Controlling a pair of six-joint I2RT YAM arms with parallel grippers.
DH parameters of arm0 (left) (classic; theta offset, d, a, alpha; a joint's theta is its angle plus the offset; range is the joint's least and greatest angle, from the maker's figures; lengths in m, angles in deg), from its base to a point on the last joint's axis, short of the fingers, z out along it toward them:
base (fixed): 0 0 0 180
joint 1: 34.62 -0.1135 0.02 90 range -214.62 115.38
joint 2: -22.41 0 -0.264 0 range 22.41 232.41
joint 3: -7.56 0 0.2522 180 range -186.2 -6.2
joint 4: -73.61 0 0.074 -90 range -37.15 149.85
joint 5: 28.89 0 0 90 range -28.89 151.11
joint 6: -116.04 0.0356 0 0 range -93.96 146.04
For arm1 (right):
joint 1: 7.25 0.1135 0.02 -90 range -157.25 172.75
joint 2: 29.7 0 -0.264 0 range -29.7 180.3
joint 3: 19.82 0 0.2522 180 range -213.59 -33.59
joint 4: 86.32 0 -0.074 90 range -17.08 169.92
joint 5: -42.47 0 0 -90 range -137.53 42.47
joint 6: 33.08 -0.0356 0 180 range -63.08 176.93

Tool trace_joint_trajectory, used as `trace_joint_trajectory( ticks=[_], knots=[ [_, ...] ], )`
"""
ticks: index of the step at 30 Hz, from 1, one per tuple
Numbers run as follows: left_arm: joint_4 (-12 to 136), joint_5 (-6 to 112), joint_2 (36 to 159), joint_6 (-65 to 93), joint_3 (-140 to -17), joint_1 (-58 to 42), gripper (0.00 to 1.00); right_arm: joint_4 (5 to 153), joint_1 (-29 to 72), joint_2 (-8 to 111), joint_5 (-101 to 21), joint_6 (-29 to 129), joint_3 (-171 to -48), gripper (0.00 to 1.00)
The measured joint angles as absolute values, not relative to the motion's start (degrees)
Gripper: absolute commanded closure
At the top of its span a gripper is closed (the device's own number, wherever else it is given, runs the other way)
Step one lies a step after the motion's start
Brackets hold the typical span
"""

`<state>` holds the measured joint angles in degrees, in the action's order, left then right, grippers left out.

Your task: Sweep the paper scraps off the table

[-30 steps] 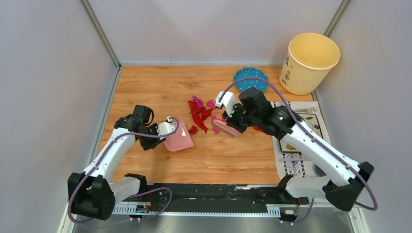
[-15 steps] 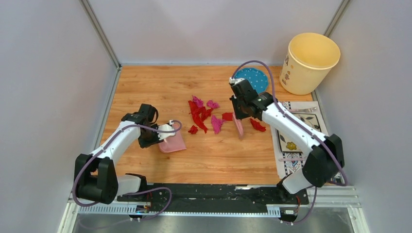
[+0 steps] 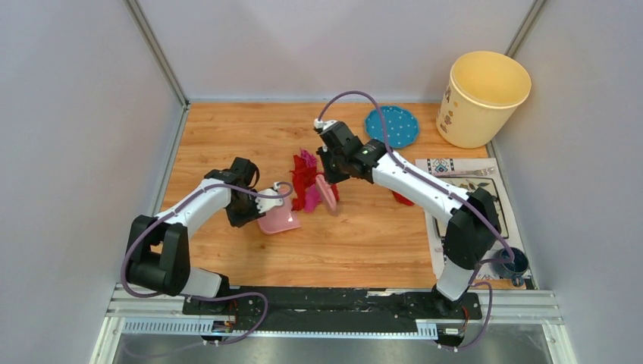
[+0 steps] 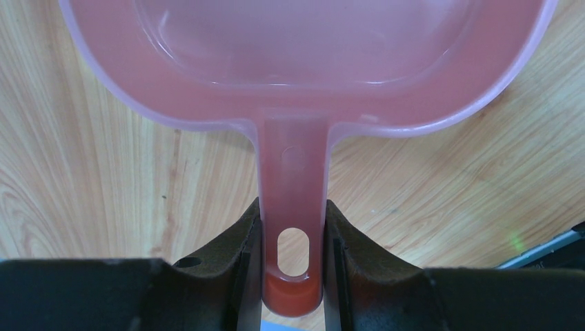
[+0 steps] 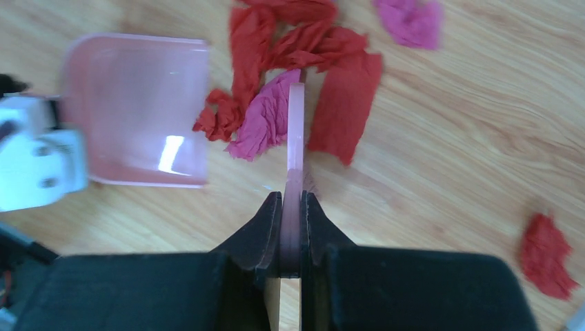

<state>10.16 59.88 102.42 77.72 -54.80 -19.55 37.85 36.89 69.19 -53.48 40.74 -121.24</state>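
top external: both arms reach in over the orange-brown wood-grain plank desk (image 3: 227, 129) and meet near its middle.
left tool (image 4: 292, 231): clenched on the handle of the pale pink translucent plastic dustpan (image 3: 279, 220). left wrist view shows both fingers (image 4: 238, 241) pressed against the handle sides at its oval hang hole.
dustpan: lies on the desk left of centre, open mouth facing away from the left tool, toward the pile.
right tool (image 5: 293, 203): clamped on the thin pale pink plastic hand brush (image 3: 327, 193). right wrist view shows the jaws pinching it edge-on.
hand brush: reaches from the right tool down into the pile. in right wrist view a magenta wad sits against its left side and a flat red piece against its right.
paper scraps (image 3: 305, 178): crinkled red and magenta bits of thin paper, bunched in one pile on the desk between the dustpan mouth and the hand brush. the nearest red wad sits right at the dustpan lip; can't tell if it touches.
outliers: one magenta bit (image 5: 410, 21) lies just beyond the pile on the far side. one red stray scrap (image 3: 403, 199) lies well apart to the right, near the edge of the white patterned placemat (image 3: 474, 189).
placemat: along the right edge of the desk, partly under the right arm.
far side: round blue dotted plate (image 3: 391, 126) flat on the desk, tall cream-yellow plastic bin (image 3: 485, 97) in the far right corner.
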Motion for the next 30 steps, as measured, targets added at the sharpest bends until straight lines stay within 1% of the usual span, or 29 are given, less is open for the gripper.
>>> trace_joint_trajectory(
  ticks=[6,11,14,17,25,26,28,29,30],
  knots=[
    [11.9,59.7,105.6,75.2,-55.6,-17.4,1.00,41.0,41.9,73.2,-46.2,38.0,-125.3,1.00],
    [12.6,59.3,107.6,73.9,-56.7,-16.6,1.00,42.3,44.1,74.9,-41.8,37.2,-128.2,1.00],
    [12.6,57.6,107.7,72.8,-57.2,-16.6,1.00,42.0,44.2,74.4,-43.4,37.7,-128.8,1.00],
    [12.5,56.2,107.7,71.2,-57.2,-16.6,1.00,40.8,43.9,72.0,-47.7,39.1,-128.3,1.00],
    [11.7,53.7,106.4,62.6,-56.3,-14.5,1.00,37.2,41.8,59.2,-58.8,43.3,-127.2,1.00],
    [11.7,53.6,106.4,61.6,-56.2,-13.8,0.93,37.2,41.1,58.3,-59.4,43.5,-127.1,1.00],
    [11.6,53.6,106.4,59.4,-56.2,-12.2,0.86,37.2,39.4,57.0,-60.0,44.2,-126.6,1.00],
    [11.6,53.6,106.4,58.3,-56.2,-11.1,0.76,37.2,38.7,56.7,-60.1,44.6,-126.2,1.00],
    [11.5,53.5,106.4,57.4,-56.2,-10.3,0.72,37.2,38.2,56.6,-60.1,45.2,-125.9,1.00]
  ],
)
